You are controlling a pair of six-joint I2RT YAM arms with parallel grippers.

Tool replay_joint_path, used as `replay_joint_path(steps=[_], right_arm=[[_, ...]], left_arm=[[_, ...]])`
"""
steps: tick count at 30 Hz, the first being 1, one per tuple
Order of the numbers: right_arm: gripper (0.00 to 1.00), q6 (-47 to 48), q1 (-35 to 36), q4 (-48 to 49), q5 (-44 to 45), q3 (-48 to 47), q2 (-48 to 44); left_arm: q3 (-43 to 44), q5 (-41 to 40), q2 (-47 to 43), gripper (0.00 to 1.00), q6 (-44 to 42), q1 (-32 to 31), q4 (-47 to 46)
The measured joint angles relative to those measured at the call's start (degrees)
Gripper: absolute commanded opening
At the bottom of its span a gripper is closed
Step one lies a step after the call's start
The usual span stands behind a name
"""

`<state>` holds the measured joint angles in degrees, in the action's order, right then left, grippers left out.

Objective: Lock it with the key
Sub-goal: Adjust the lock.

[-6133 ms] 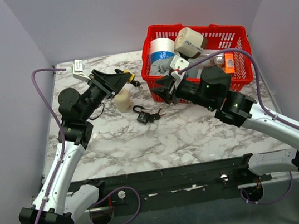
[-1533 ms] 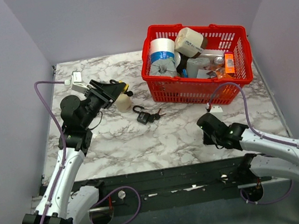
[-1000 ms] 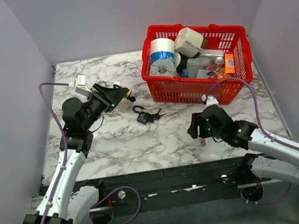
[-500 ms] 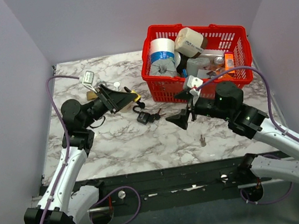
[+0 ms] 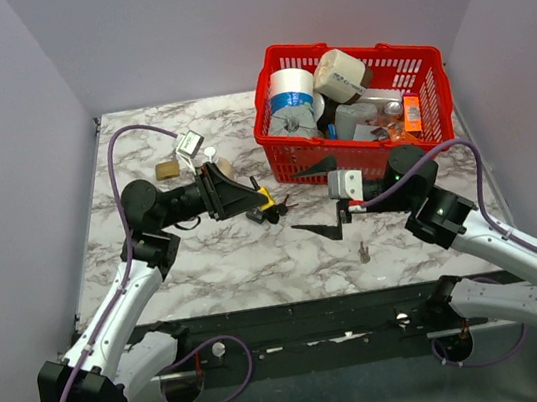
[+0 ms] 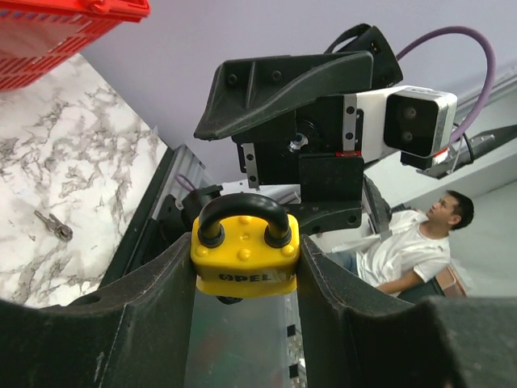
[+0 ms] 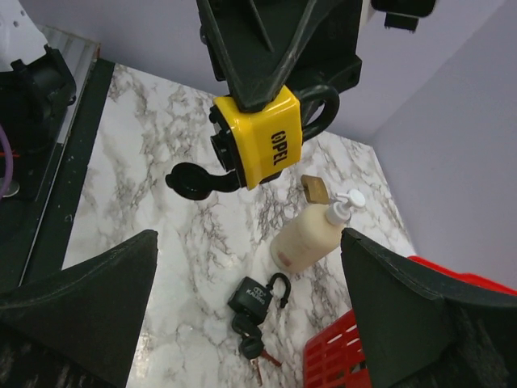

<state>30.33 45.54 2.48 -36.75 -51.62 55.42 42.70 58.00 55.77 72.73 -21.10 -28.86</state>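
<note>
Jaws: the left gripper (image 5: pixel 246 196) pinches the yellow padlock (image 6: pixel 245 246) by its flat sides, off the counter (image 5: pixel 217 259), mid-frame in the overhead view. Right gripper (image 5: pixel 317 199) jaws are spread wide and empty, facing the lock from just beside it. A loose key (image 5: pixel 363 250) lies on the counter, below and right of centre, in neither gripper.

Risks (judgement):
- No key is in hand. Thin flat metal on smooth stone may skid or slip from a pinch.
- A skewed insertion could twist the lock in its grip.
- The black padlock (image 7: pixel 257 297) nearby has its own keys, so the wrong key is possible.

Materials: the lock body is glossy yellow with rounded corners and raised dots. It has a black curved shackle and a dangling black keyhole cap. The counter is polished, with grey-veined marble patterning.
</note>
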Motion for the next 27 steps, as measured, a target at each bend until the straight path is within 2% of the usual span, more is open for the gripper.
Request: replay_joint_path(steps=[23, 27], right_arm=[[1.00, 6.8, 5.3, 1.3, -0.7, -2.3, 2.8], [0.96, 7.1, 5.4, 1.3, -0.7, -2.3, 3.2]], left_arm=[[0.5, 1.7, 1.6, 0.00, 2.0, -3.5, -3.1], [0.6, 2.0, 1.6, 0.00, 2.1, -4.1, -3.3]])
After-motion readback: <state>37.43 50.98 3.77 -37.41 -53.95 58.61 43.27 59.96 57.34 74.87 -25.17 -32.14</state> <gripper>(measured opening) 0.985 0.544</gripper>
